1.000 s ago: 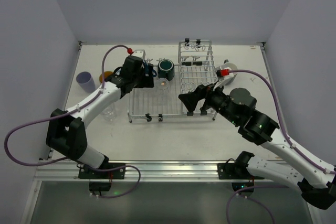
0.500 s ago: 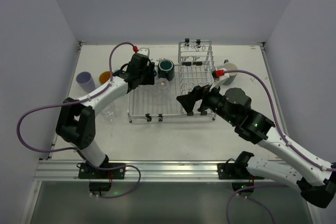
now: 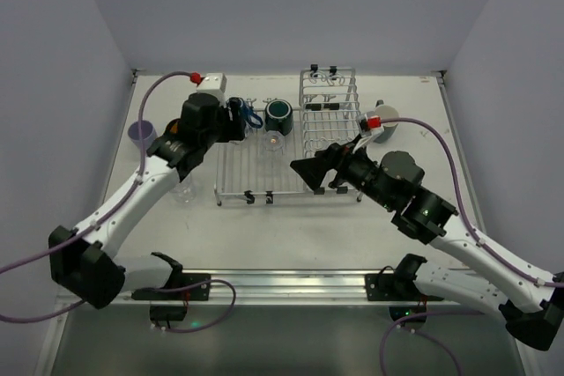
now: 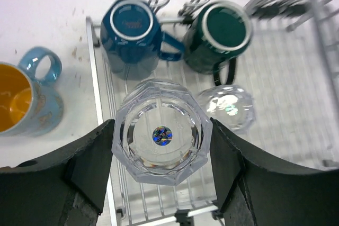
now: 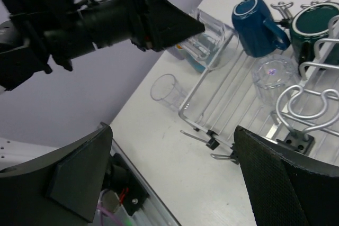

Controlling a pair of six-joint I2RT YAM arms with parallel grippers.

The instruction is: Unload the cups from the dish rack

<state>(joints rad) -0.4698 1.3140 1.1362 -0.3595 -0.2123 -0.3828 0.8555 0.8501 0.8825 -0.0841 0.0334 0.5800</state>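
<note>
One clear glass (image 4: 161,125) hangs upside down in the left claw (image 4: 160,152), squeezed between both fingers, above the dish rack's (image 4: 286,88) left edge. The right claw (image 5: 173,129) is wide open and holds nothing. The glass looks smooth (slippery, I think), so it could slide out and break. A light-blue mug (image 4: 26,99) stands at 9 o'clock from it. A fast swing that way could knock the mug over.
</note>
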